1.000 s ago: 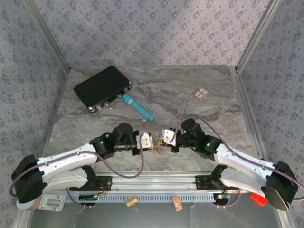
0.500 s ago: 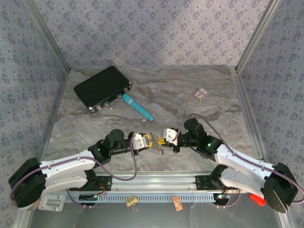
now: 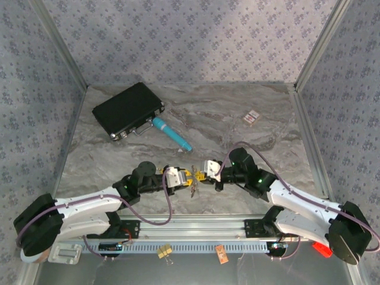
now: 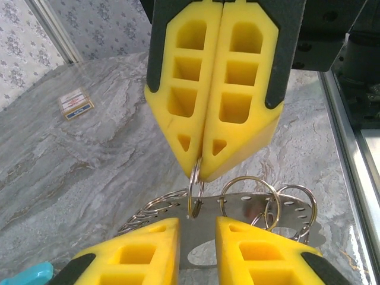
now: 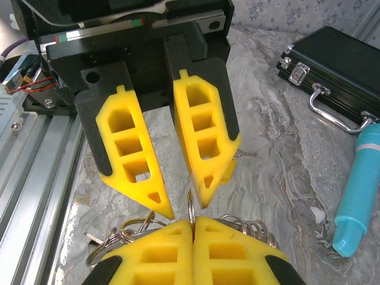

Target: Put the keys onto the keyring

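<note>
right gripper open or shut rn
Shut on a thin metal ring: on the right gripper the yellow fingers meet with no gap, and the ring stands pinched at their tips in both wrist views.

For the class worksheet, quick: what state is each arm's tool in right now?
Left tool: open, fingers apart.
Right tool: closed, pinching a thin metal ring.
</note>
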`<move>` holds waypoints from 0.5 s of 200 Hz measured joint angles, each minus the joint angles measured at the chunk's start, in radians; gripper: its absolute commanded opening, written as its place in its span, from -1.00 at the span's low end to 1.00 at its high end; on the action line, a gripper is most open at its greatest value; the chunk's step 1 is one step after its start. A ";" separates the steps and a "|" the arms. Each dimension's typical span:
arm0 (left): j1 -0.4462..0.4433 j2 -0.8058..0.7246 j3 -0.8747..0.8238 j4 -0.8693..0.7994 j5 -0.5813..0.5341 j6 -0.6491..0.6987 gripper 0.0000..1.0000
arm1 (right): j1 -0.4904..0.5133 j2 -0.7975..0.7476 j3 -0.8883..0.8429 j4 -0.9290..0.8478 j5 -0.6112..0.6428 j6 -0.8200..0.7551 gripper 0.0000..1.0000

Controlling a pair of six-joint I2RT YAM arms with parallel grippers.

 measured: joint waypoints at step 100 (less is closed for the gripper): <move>0.012 0.002 0.000 0.014 0.032 -0.011 -1.00 | 0.015 0.032 -0.005 0.045 0.010 0.012 -0.59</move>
